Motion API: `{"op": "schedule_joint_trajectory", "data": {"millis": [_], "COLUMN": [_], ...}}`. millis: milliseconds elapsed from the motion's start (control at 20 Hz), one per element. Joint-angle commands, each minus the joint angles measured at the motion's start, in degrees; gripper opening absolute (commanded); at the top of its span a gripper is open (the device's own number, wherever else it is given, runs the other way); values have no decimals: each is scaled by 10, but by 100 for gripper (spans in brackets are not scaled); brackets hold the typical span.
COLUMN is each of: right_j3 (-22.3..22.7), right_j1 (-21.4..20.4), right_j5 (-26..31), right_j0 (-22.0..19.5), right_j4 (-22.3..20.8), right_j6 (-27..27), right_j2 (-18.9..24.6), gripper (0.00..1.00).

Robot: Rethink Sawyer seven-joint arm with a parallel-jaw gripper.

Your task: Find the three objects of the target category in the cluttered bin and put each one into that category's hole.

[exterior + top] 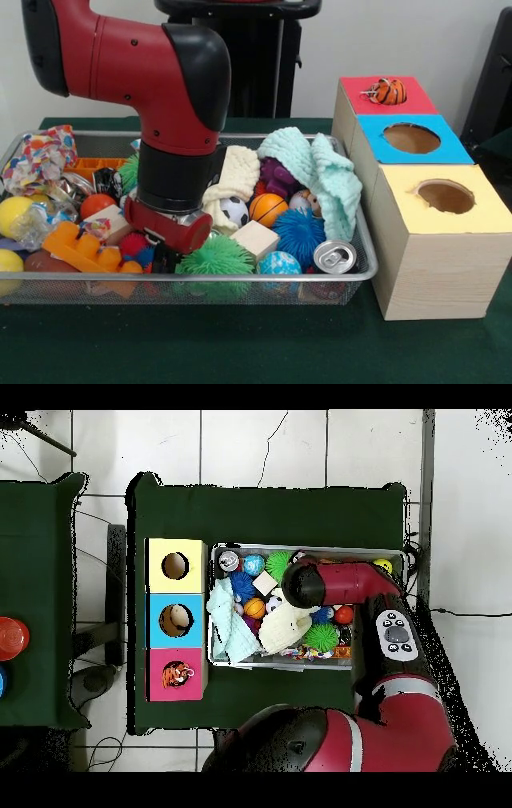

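- Three boxes sit in a row right of the bin in the front view: red-topped box (386, 98) farthest, blue-topped box (412, 140) in the middle, yellow-topped box (444, 210) nearest, each with a round hole in its top.
- An orange-and-black striped toy (388, 91) sits in the red box's hole; the overhead view shows something pale in the blue box's hole, can't tell what.
- Wire mesh bin (240, 286) is packed with clutter: small soccer ball (234, 211), mini basketball (268, 209), blue spiky ball (298, 233), green spiky ball (214, 258), blue-and-white patterned ball (279, 263), wooden block (254, 238), soda can (334, 256) at the near right corner.
- Mint knit cloth (320, 172) draped over the right end, cream cloth (237, 176) just beside it.
- Left end: yellow ball (14, 214), orange plastic brick (80, 248), multicoloured crumpled cloth (40, 156).
- Gripper (164, 254) is down in the clutter left of the green spiky ball; the arm's wrist hides the fingers, so can't tell if they're spread or pinched.
- Arm (335, 584) reaches over the bin's middle in the overhead view.
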Motion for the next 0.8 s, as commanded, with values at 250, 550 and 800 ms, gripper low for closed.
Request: {"op": "schedule_joint_trajectory", "data": {"millis": [250, 550, 800], "right_j3": [110, 150, 181], "right_j1": [-50, -100, -126], "right_j5": [85, 106, 129], "right_j0": [-6, -17, -35], "right_j4": [-12, -4, 11], "right_j6": [-108, -119, -127], "right_j2": [37, 39, 56], "gripper": [0, 0, 0]}}
